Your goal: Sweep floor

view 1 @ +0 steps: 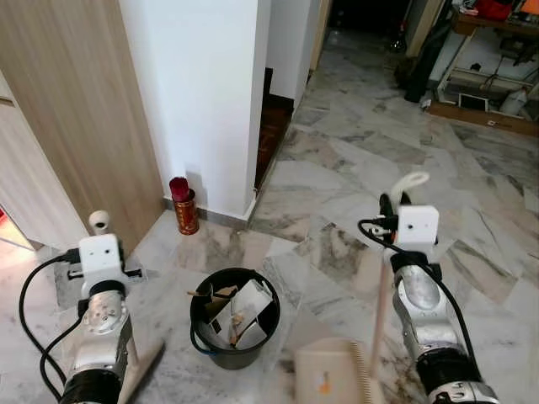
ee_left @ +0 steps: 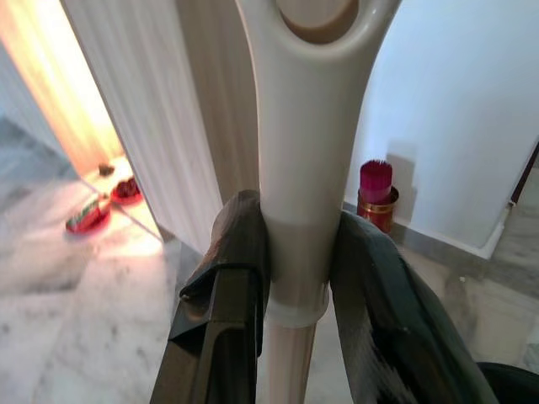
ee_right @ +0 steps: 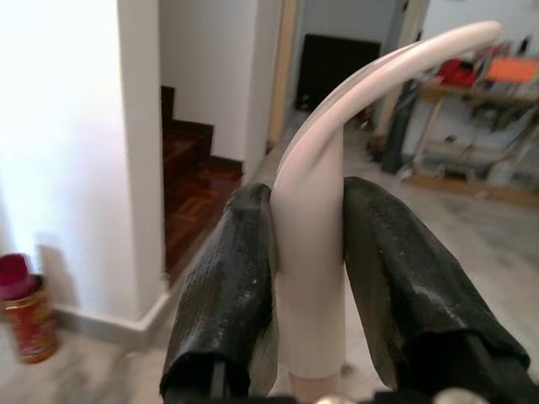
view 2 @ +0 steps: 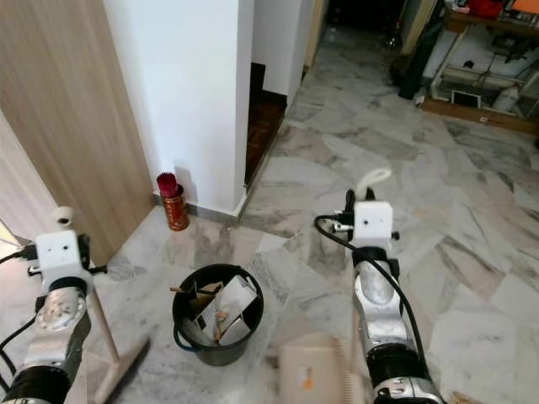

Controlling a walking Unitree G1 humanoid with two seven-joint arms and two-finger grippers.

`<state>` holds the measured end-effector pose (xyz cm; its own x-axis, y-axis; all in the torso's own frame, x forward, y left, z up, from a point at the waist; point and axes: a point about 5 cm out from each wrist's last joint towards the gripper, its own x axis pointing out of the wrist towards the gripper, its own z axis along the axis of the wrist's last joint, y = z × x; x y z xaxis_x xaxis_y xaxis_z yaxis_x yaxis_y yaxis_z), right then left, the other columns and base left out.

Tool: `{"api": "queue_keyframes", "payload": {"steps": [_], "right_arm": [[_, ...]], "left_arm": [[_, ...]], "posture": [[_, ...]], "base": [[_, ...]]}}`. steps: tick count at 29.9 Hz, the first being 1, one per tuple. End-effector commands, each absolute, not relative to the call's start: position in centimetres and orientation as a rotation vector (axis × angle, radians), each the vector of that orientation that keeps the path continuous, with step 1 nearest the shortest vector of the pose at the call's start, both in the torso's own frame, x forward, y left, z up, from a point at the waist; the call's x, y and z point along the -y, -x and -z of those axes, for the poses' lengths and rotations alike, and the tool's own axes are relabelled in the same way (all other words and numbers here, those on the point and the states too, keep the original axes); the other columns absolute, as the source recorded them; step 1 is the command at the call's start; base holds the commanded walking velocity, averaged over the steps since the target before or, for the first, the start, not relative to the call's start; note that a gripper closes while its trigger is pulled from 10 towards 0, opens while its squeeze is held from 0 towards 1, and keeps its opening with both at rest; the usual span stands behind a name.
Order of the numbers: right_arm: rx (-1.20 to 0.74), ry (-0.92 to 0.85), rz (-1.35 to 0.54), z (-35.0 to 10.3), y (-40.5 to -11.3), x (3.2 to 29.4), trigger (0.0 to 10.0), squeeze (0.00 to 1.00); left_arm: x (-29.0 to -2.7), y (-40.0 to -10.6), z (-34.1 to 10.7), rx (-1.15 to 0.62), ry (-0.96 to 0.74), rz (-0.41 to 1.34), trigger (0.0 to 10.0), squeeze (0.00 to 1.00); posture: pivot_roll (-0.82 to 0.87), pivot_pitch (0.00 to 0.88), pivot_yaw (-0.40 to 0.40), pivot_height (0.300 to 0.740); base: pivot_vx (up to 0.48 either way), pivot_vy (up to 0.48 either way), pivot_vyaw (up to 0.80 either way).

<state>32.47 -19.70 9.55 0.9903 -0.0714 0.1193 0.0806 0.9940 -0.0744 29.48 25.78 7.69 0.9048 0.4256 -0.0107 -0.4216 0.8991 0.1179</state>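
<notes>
No writing can be read anywhere; the red tin (view 1: 186, 212) against the white pillar (view 1: 210, 93) carries gold bands but no legible label.

The floor (view 1: 354, 168) is grey-veined marble in large tiles. A wood-panelled wall (view 1: 80, 118) stands to the robot's left, and dark wooden steps (view 1: 271, 126) rise behind the pillar. Far back on the right is a low shelf (view 1: 484, 93) cluttered with items.

A black bin (view 1: 234, 318) holding paper scraps sits on the floor between the two arms. The left gripper (ee_left: 295, 269) is clamped on the cream handle of the broom (ee_left: 305, 151), whose wooden head (view 2: 122, 370) rests on the tiles left of the bin. The right gripper (ee_right: 310, 244) is clenched around the curved cream handle of the dustpan (ee_right: 337, 151), whose beige pan (view 1: 333, 372) lies just right of the bin.

The left wrist view adds a warm sunlit patch beyond the wood panel with small red objects (ee_left: 105, 202) on the floor, too blurred to identify. The right wrist view looks past the steps to a dark doorway (ee_right: 341, 71).
</notes>
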Motion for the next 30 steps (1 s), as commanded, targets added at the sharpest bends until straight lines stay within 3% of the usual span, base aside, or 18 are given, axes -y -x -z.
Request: {"api": "queue_keyframes", "payload": {"steps": [1, 11, 24, 30], "right_arm": [[0.165, 0.035, 0.077, -10.1, -32.5, 20.0, 10.0, 0.00], [0.169, 0.006, 0.058, -8.9, -31.3, 20.7, 10.0, 0.00], [0.091, 0.029, 0.113, -5.8, -28.1, 22.5, 10.0, 0.00], [0.082, 0.033, 0.136, -5.6, -27.9, 23.1, 10.0, 0.00]], "left_arm": [[-25.2, -29.5, -8.1, 0.001, -0.090, -0.416, 10.0, 0.00], [-25.5, -27.2, -8.1, 0.059, -0.035, -0.450, 10.0, 0.00], [-25.1, -26.3, -8.6, 0.085, -0.020, -0.445, 10.0, 0.00], [-25.0, -26.4, -8.7, 0.081, -0.021, -0.438, 10.0, 0.00]], "posture": [[0.15, 0.000, -0.095, 0.740], [0.16, 0.000, -0.101, 0.740], [0.16, 0.000, -0.101, 0.740], [0.16, 0.000, -0.097, 0.740]], "base": [[0.000, 0.000, 0.00], [0.000, 0.000, 0.00], [0.000, 0.000, 0.00], [0.000, 0.000, 0.00]]}}
